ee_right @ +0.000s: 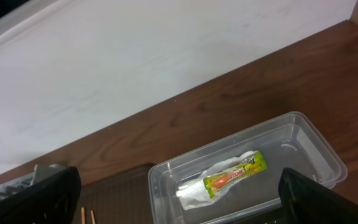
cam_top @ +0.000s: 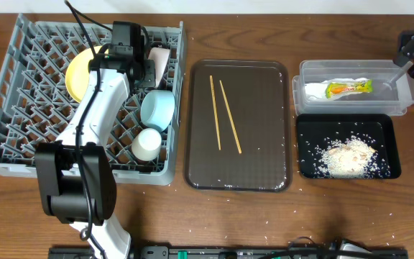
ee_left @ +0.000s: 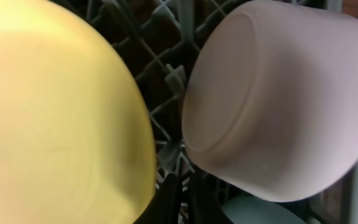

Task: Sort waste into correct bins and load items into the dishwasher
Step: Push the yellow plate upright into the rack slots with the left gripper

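The grey dish rack (cam_top: 20,108) holds the yellow plate (cam_top: 80,74) on edge, the pale cup (cam_top: 161,60), the light blue bowl (cam_top: 157,108) and the white bowl (cam_top: 147,143). My left gripper (cam_top: 141,70) is down in the rack between plate and cup. In the left wrist view its fingers (ee_left: 182,199) are together with nothing between them, the plate (ee_left: 55,118) to the left and the cup (ee_left: 278,99) to the right. My right gripper (cam_top: 410,59) is open and empty above the clear tub (cam_top: 405,97), which holds the wrapper (cam_top: 347,88). Two chopsticks (cam_top: 225,115) lie on the brown tray.
The dark brown serving tray (cam_top: 264,151) lies in the middle. The black tray (cam_top: 307,147) in front of the tub holds rice scraps (cam_top: 347,157). The right wrist view shows tub (ee_right: 303,134) and wrapper (ee_right: 232,177). Crumbs dot the table's front edge.
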You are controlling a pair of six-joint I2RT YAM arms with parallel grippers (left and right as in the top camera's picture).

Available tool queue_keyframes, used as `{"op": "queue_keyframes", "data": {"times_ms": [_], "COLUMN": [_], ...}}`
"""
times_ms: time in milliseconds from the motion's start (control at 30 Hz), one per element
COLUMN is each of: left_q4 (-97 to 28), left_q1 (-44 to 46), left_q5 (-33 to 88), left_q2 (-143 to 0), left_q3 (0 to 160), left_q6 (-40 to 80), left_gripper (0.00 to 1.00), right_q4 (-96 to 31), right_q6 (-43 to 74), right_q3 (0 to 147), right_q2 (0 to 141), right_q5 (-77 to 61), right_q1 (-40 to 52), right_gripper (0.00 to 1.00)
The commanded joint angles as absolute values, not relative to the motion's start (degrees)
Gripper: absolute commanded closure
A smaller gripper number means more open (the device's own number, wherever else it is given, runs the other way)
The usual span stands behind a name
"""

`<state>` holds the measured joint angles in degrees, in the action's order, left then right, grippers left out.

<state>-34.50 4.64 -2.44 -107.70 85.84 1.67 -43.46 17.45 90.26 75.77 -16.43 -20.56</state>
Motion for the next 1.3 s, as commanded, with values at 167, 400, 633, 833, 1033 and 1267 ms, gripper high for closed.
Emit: {"op": "queue_keyframes", "data": {"times_ms": [167, 400, 633, 833, 1033, 1267], "left_q4": [-34.7, -34.7, -34.65, -34.96, -35.68, -35.79], "left_q1": [4.23, 2.61, 2.42, 4.32, 2.15, -0.86], "left_q5": [-8.6, -9.74, -8.4, -5.39, -5.56, -3.86], "left_q2": [-109.65, -109.73, -109.6, -107.42, -104.05, -103.83], "left_q3": [85.49, 85.49, 85.58, 85.73, 85.73, 85.69], "left_q6": [2.17, 2.17, 2.17, 3.64, 7.2, 7.57], "left_gripper": [0.92, 0.92, 0.92, 0.92, 0.92, 0.92], "right_q4": [-43.35, -43.35, -43.35, -43.35, -43.35, -43.38], "right_q6": [17.98, 17.98, 17.98, 17.98, 17.98, 17.98], "right_q3": [90.28, 90.28, 90.28, 90.3, 90.28, 90.28], "right_q2": [75.77, 75.77, 75.77, 75.77, 75.77, 75.77], "right_q5": [-16.08, -16.08, -16.08, -16.08, -16.08, -16.08], "right_q1": [-20.75, -20.78, -20.78, -20.75, -20.75, -20.75], "right_gripper": [0.01, 0.01, 0.01, 0.01, 0.01, 0.01]}}
